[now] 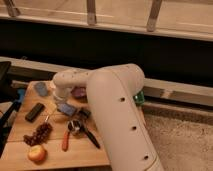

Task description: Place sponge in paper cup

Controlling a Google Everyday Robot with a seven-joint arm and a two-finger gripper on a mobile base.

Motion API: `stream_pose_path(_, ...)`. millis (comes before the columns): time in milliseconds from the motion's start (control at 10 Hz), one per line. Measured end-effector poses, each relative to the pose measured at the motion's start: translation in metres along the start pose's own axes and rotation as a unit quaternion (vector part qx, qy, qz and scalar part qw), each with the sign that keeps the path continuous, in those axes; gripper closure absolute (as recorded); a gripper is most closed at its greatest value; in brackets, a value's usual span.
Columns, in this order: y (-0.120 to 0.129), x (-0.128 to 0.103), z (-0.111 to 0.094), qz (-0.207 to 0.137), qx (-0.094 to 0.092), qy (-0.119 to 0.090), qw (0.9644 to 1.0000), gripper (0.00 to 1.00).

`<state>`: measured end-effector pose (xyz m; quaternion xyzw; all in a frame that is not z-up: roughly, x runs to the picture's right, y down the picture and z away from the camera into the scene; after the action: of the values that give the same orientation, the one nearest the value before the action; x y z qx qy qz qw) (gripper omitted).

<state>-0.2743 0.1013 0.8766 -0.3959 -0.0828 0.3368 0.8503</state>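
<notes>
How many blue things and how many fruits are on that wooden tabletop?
Blue: 2, sponge, rounded lump
Fruit: 2, grapes, round orange fruit
Total: 4
Gripper: open, just above the sponge.

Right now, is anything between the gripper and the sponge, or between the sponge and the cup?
Nothing visible: the gripper hangs right over the sponge near the middle of the table. The cup is out of sight; the arm hides the table's right side, so that stretch cannot be judged.
</notes>
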Motion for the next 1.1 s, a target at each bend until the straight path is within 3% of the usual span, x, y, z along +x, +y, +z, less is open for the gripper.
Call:
stream_pose_path(500, -0.021, 0.011, -0.011, 0.006, 0.027, 0.014, 0.9995, 0.2)
stream_pose_path(800, -0.029, 0.011, -0.008, 0.01, 0.033, 0.009, 0.9994, 0.2)
stream_pose_path(1100, -0.036, 0.013, 0.007, 0.019, 0.031, -0.001, 0.9993, 0.24)
